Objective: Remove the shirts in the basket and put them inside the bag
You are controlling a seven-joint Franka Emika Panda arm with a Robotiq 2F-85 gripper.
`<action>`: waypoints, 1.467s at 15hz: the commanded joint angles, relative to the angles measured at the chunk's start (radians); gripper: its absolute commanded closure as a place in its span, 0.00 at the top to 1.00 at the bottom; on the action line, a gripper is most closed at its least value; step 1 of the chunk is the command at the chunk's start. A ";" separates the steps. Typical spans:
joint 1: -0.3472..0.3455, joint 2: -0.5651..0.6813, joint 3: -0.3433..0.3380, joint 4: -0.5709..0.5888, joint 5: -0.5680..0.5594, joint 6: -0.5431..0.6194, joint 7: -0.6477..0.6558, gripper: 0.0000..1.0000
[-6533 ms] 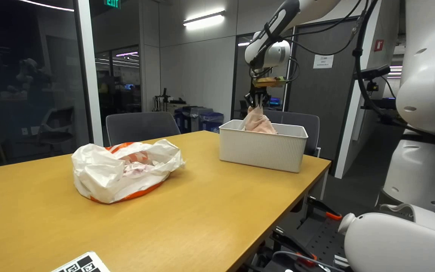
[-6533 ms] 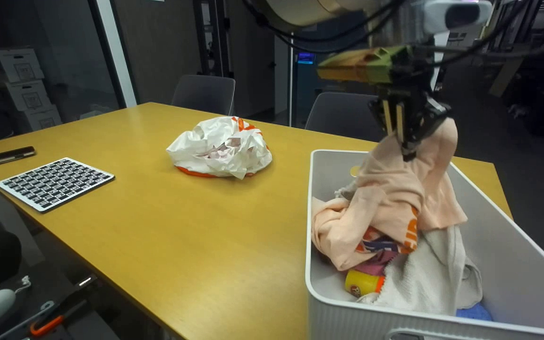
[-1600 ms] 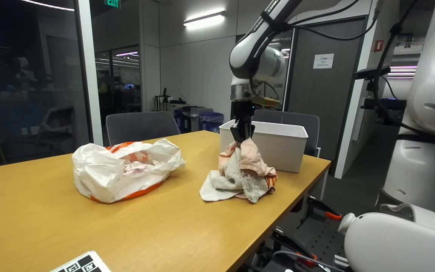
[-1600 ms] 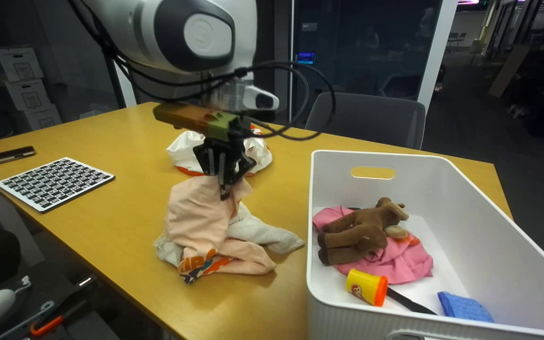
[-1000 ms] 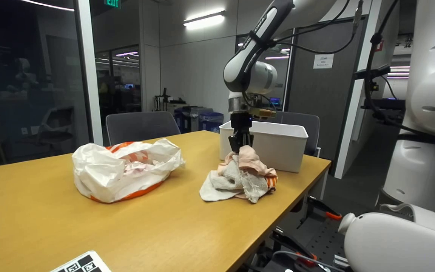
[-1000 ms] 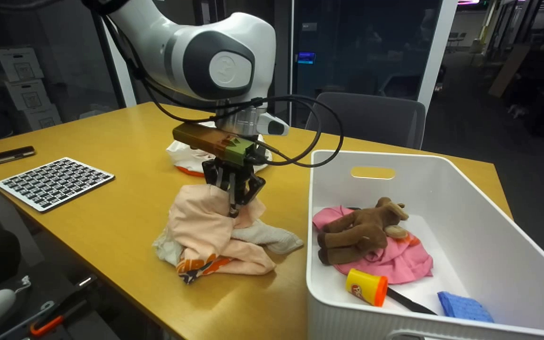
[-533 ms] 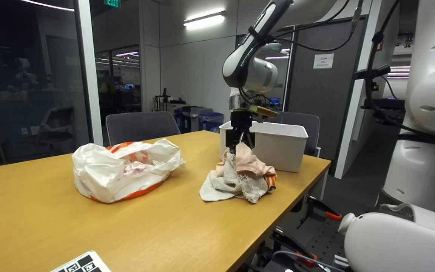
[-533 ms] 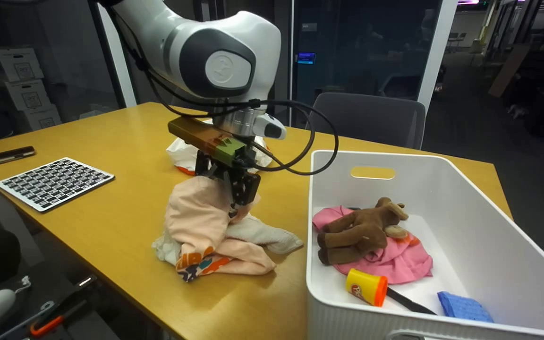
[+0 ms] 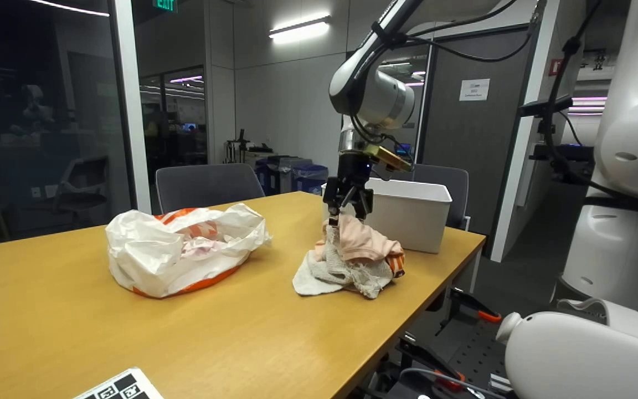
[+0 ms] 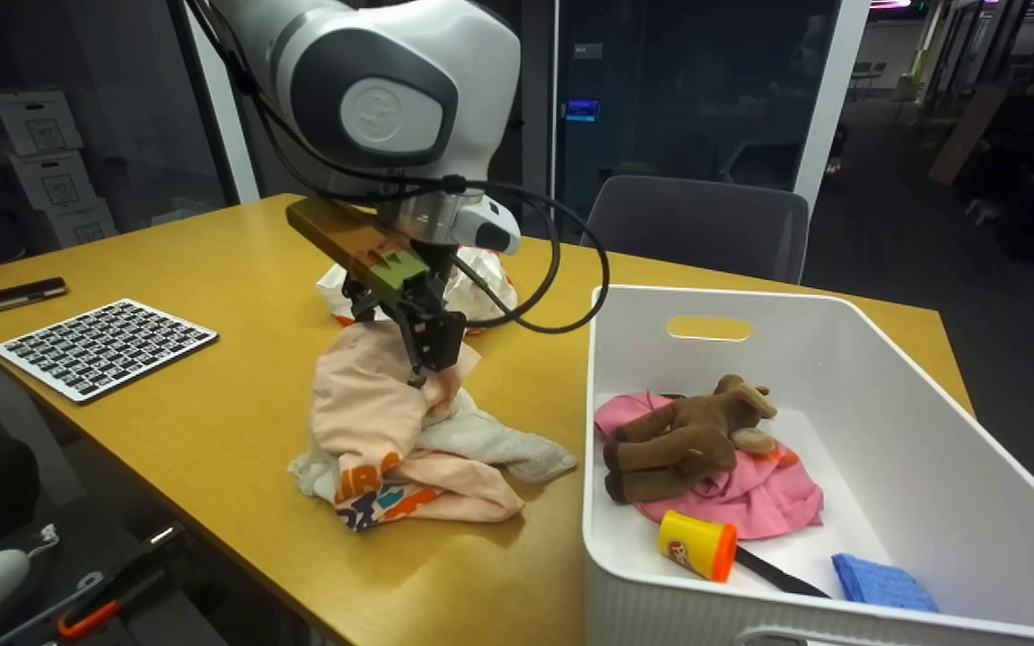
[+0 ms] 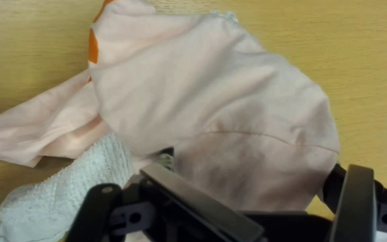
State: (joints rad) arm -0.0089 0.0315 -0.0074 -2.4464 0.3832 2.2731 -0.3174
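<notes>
The peach shirt (image 10: 364, 395), with an orange and blue print, lies bunched on the table beside the basket, over a whitish cloth (image 10: 503, 444). My gripper (image 9: 348, 219) is at its top with the jaws wide apart; in the wrist view peach fabric lies loose between the spread fingers (image 11: 354, 201). A pink shirt (image 10: 777, 502) is on the floor of the white basket (image 10: 912, 386), partly under a brown plush animal. The white and orange bag (image 9: 147, 255) rests crumpled on the table, its mouth facing up; something pale pink shows inside. The arm partly hides it in an exterior view.
Also in the basket are the plush animal (image 10: 687, 440), a yellow can (image 10: 692, 547), a blue sponge (image 10: 885, 583) and a black strip (image 10: 777, 574). A checkered board (image 10: 104, 350) and a dark flat case (image 10: 14, 296) lie along the table's edge.
The peach shirt and whitish cloth have come out of the basket onto the table. Within the last second the gripper has spread its fingers, risen a little and tilted.
</notes>
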 commanded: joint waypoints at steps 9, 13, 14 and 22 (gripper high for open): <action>-0.023 0.301 0.063 -0.099 0.350 0.490 -0.355 1.00; -0.032 0.303 0.060 -0.081 0.353 0.483 -0.375 0.59; -0.036 0.305 0.057 -0.075 0.353 0.476 -0.373 0.52; -0.047 0.213 0.039 -0.092 0.324 0.458 -0.349 0.06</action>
State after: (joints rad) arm -0.0504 0.2608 0.0379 -2.5297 0.7118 2.7104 -0.6498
